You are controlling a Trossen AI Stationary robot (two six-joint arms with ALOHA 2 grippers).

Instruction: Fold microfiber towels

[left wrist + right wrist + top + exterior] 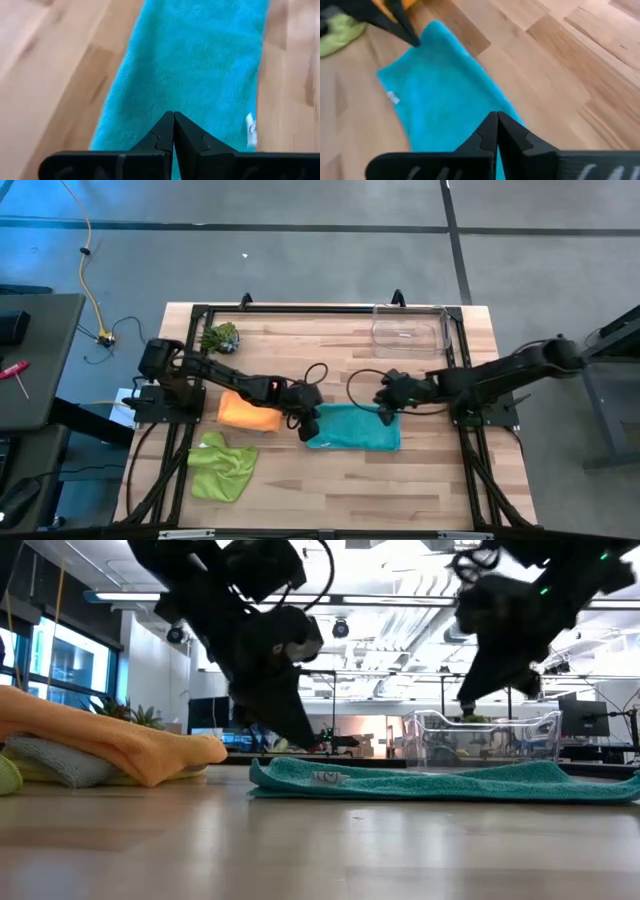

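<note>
A teal towel (352, 428) lies flat on the table as a long folded strip, with a white tag (251, 129) at one edge. My left gripper (308, 427) is shut and slants down just above the strip's left end (275, 772). My right gripper (388, 416) is also shut. It hangs well above the strip's far right part (450, 95), clear of it in the low view. Left of the teal towel, an orange towel (248, 412) lies over a grey one (60, 762). A lime green towel (222, 467) lies crumpled near the front left.
A clear plastic bin (410, 328) stands at the table's far right. A small green spiky plant (220, 337) sits at the far left. Bare wood (400, 490) runs along the near edge, in front of the teal towel.
</note>
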